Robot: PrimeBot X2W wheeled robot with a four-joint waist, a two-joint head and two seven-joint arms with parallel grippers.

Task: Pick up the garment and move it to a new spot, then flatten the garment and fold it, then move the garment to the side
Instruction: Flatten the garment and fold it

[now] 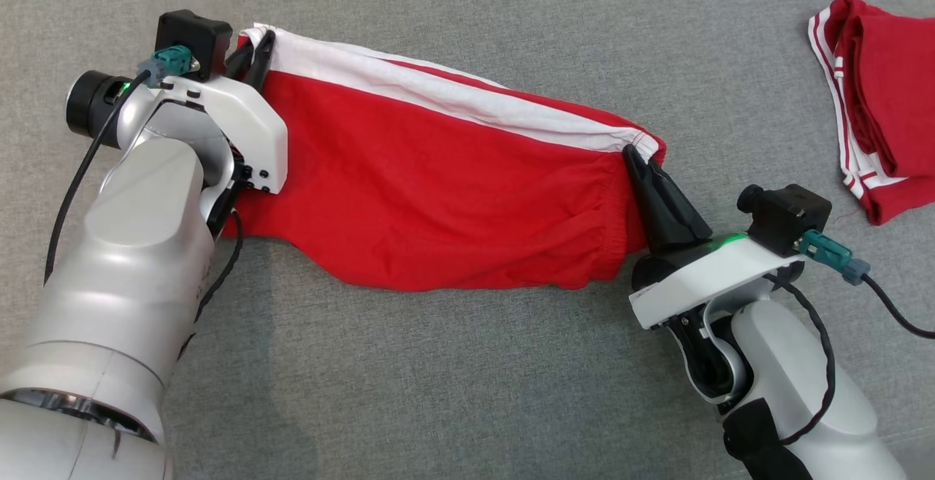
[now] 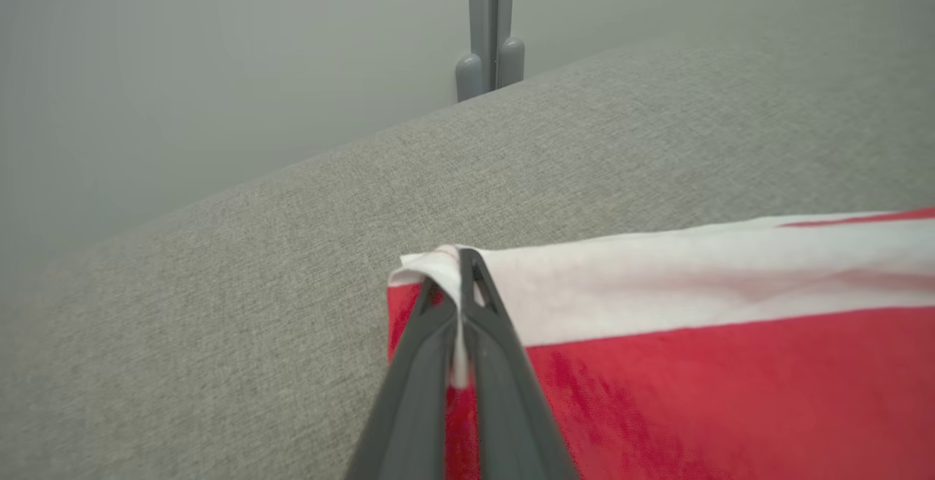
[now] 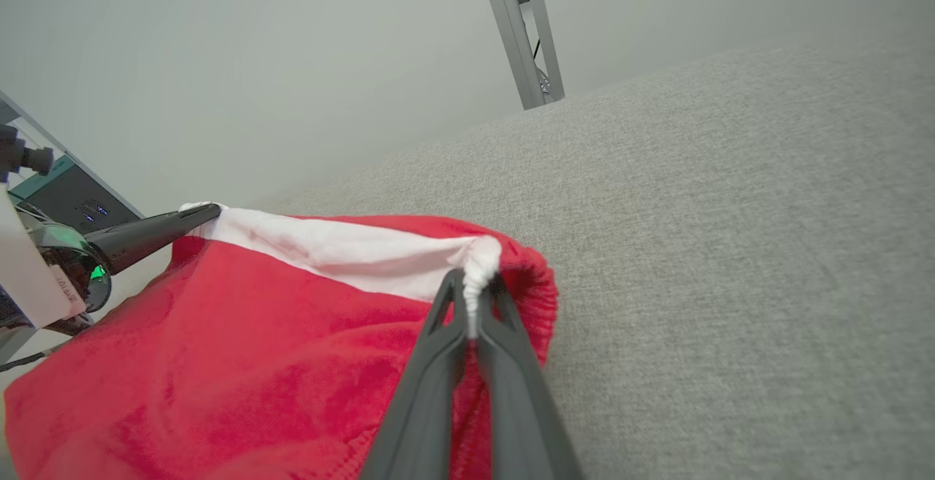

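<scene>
head view: our left gripper (image 1: 257, 56) and right gripper (image 1: 637, 162) pinch the garment (image 1: 438, 195); we should pull it taut, lowering evenly.

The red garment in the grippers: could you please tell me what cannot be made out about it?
Head view: the left gripper and its wrist hide the garment's left end.
Right wrist view: the bottom edge crops its near part.
Left wrist view: the right edge crops it.

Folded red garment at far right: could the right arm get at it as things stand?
Probably not yet: the right tool is shut on a corner of the spread garment. Nothing lies on the grey surface between it and the folded garment, so only that grip hinders.
</scene>
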